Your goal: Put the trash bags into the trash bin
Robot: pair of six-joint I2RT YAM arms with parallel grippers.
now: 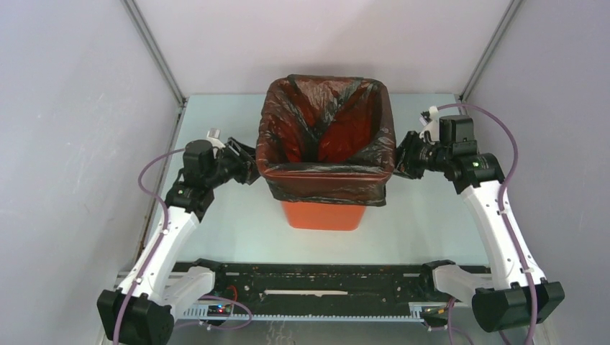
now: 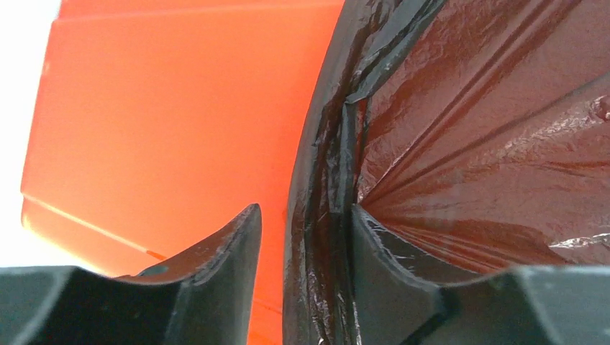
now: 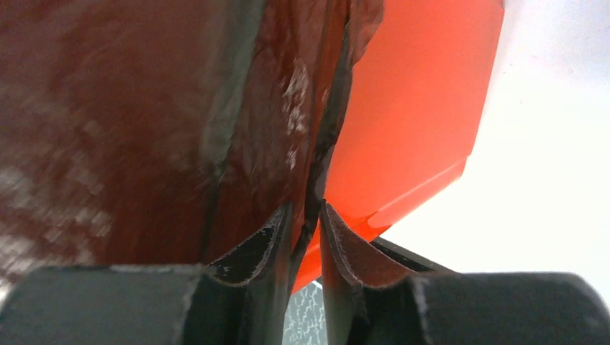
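The orange trash bin (image 1: 321,214) stands mid-table. The glossy black trash bag (image 1: 324,129) lines it, its edge folded down over the rim on all sides. My left gripper (image 1: 248,167) is at the bin's left side, open. In the left wrist view a fold of the trash bag (image 2: 327,237) lies against the right finger and a gap of orange bin (image 2: 158,129) shows beside the left finger. My right gripper (image 1: 400,159) is at the bin's right side. Its fingers (image 3: 338,251) stand a narrow gap apart, with the bag's hem (image 3: 316,194) hanging loosely between them.
Grey enclosure walls stand close on the left, right and back. The pale table (image 1: 431,230) surrounds the bin. A black rail (image 1: 324,284) with the arm bases runs along the near edge.
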